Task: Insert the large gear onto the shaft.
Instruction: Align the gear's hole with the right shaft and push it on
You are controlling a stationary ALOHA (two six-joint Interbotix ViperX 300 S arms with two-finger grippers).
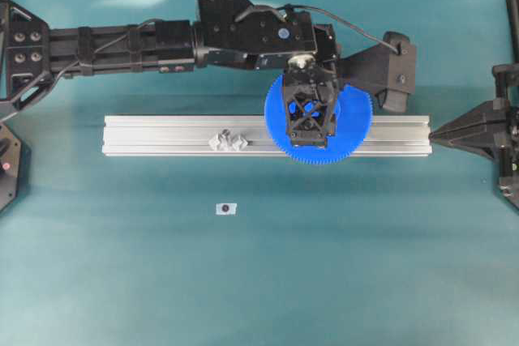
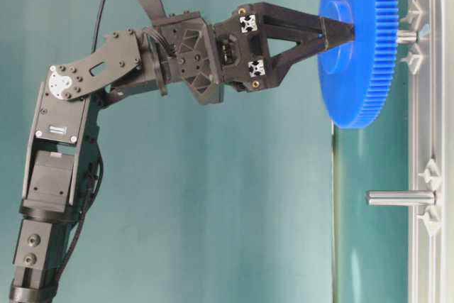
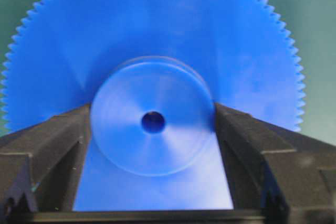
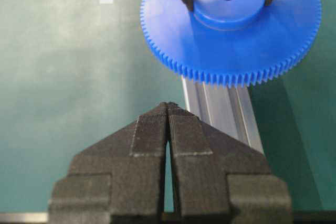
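The long grooved aluminium rail (image 1: 162, 135) lies below the fingers. The left gripper (image 2: 333, 31) grips the raised hub of the large bright-blue toothed plastic gear (image 2: 358, 69), held above the small silvery shaft (image 2: 406, 35) (insertion apparently unfinished). The right gripper (image 4: 167, 109) is clenched, empty.

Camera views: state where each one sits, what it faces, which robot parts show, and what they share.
Overhead: straight down on the rail; left arm, right pincer.
Table-level: turned side view; left pincer holding the large gear at the shaft.
Left wrist: faces the gear hub between its fingers.
Right wrist: looks over its shut pincer.
All four show the gear.
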